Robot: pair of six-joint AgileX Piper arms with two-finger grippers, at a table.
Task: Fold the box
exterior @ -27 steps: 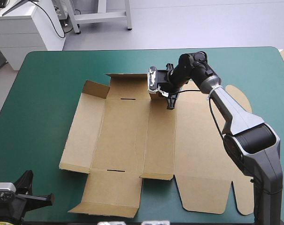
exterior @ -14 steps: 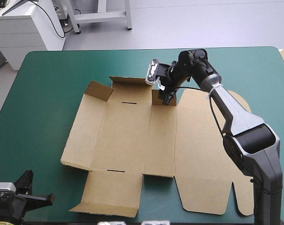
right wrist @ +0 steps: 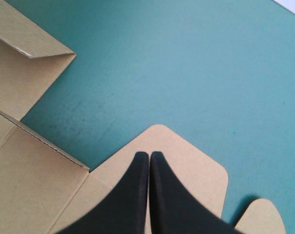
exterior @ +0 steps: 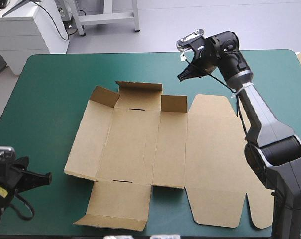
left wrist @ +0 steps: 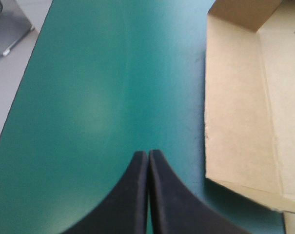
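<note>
From above, I am lifting my right gripper (exterior: 182, 76) clear of the box (exterior: 140, 149), which is lying open mid-tabletop (exterior: 50, 79), its far flap (exterior: 173, 103) now standing, so that crease looks set.

At my left wrist, my left gripper (left wrist: 148, 157) is moving, closed, beside the box's edge.

At my right wrist, my pinched-together fingers (right wrist: 137, 195) are hovering over a rounded tab (right wrist: 186, 161).

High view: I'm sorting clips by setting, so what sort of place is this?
Probably a robotics lab workbench. It shows a table with a teal-green cover, two robot arms with the left gripper and right gripper both shut, and a cut brown box lying mostly flat for folding.
</note>
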